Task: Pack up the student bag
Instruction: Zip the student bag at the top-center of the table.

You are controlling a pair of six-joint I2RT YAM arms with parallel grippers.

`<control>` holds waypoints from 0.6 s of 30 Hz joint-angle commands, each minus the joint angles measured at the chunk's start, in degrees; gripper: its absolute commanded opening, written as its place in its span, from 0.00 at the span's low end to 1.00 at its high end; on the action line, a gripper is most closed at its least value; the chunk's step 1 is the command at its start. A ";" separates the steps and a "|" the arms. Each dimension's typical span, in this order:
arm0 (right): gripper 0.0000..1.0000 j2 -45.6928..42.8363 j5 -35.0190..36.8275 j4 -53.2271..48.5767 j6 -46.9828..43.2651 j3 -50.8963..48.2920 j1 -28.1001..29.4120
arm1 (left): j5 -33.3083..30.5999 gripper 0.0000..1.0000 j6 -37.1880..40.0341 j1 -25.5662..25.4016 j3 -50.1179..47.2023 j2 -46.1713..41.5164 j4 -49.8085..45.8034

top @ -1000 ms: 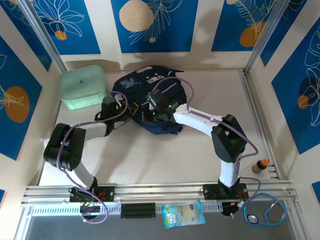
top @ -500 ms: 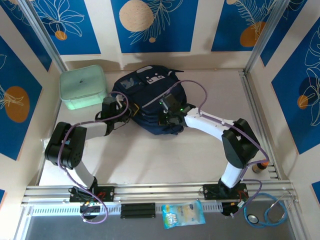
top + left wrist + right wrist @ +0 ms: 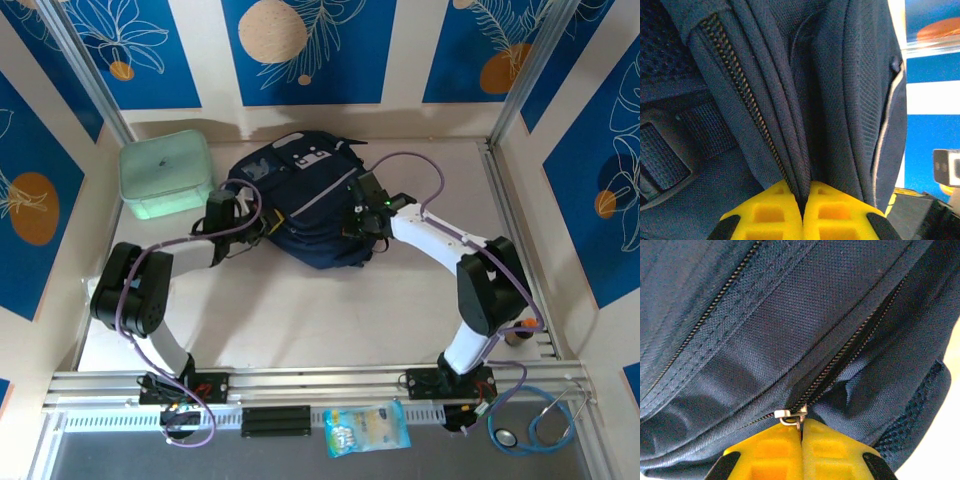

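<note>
The student bag [image 3: 300, 190], a dark navy backpack with pale patches on its front pocket, lies at the back middle of the table. My left gripper [image 3: 262, 222] sits at its left side; the yellow fingers [image 3: 770, 212] are shut on a fold of bag fabric [image 3: 800, 165] beside a zipper track. At the bag's right side my right gripper [image 3: 357, 222] is shut on the metal zipper pull [image 3: 792, 416]. Beyond the slider the two rows of zipper teeth [image 3: 850, 347] stand apart; to its left they run as one thin closed line.
A mint green lidded box [image 3: 165, 175] stands left of the bag. A small bottle [image 3: 520, 332] is by the right rail. A snack packet [image 3: 367, 428] and a stethoscope [image 3: 535, 425] lie on the front ledge near the arm bases.
My right gripper has travelled rightward along the bag, from its middle to its right side, taking the zipper pull with it. The left gripper has kept its hold in place.
</note>
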 commanded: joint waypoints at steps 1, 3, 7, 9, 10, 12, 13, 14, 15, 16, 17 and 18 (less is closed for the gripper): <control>0.00 -2.72 0.64 -4.99 0.37 -3.11 0.94 | 0.89 0.02 11.00 2.04 7.42 0.94 -10.03; 0.00 -3.68 -0.86 -4.03 -0.20 -4.45 3.30 | 0.37 0.07 14.89 2.40 11.70 2.15 -14.15; 0.00 -3.98 -6.77 -0.95 1.95 -5.24 7.66 | -2.66 0.11 18.94 2.86 16.42 3.42 -19.45; 0.00 -2.17 -8.96 -0.83 3.55 -3.20 9.53 | -5.16 0.22 19.27 3.17 15.71 2.50 -20.93; 0.00 -0.99 -9.32 -0.45 3.90 -1.90 10.70 | -6.48 0.25 19.22 3.35 14.59 1.58 -21.24; 0.00 1.14 -10.02 0.62 3.76 0.69 12.60 | -9.40 0.35 18.98 4.01 11.51 -1.06 -21.52; 0.00 2.49 -10.65 1.11 3.59 2.25 13.33 | -11.52 0.40 18.60 4.52 9.59 -2.83 -21.97; 0.00 3.73 -11.20 1.25 3.39 3.81 13.78 | -13.14 0.44 18.49 4.99 8.03 -4.54 -22.55; 0.00 5.07 -11.68 1.36 3.22 5.61 14.24 | -15.48 0.48 18.47 5.54 6.35 -6.63 -23.56; 0.00 6.36 -12.27 1.56 3.08 7.31 14.54 | -17.97 0.52 18.32 5.74 4.77 -9.05 -24.80; 0.00 7.31 -13.08 1.95 2.89 8.53 14.74 | -19.66 0.55 18.11 5.80 3.44 -11.02 -25.25; 0.00 8.29 -13.93 2.53 2.78 9.84 15.04 | -20.56 0.58 17.61 5.85 1.69 -13.40 -25.14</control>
